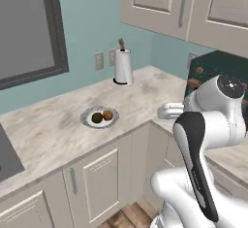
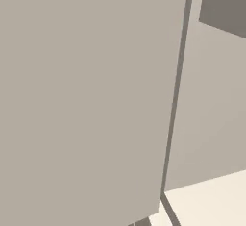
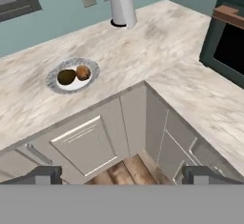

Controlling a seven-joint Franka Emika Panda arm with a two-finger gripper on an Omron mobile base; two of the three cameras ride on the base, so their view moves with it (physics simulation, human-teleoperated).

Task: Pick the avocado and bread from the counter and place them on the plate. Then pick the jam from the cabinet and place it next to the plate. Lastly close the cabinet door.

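hand view: the avocado [image 3: 66,76] and bread [image 3: 83,72] are seen side by side on the plate [image 3: 90,65], so the food step is judged done.
plate: set on the counter [image 3: 157,42].
hand [image 3: 121,176]: fingers spread apart, nothing held, freed for the jam.

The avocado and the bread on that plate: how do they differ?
The avocado is dark olive-green; the bread is orange-brown. In the hand view the avocado lies left of the bread and looks a little longer, the bread rounder. Both are small, alike in size, and sit side by side on the plate.
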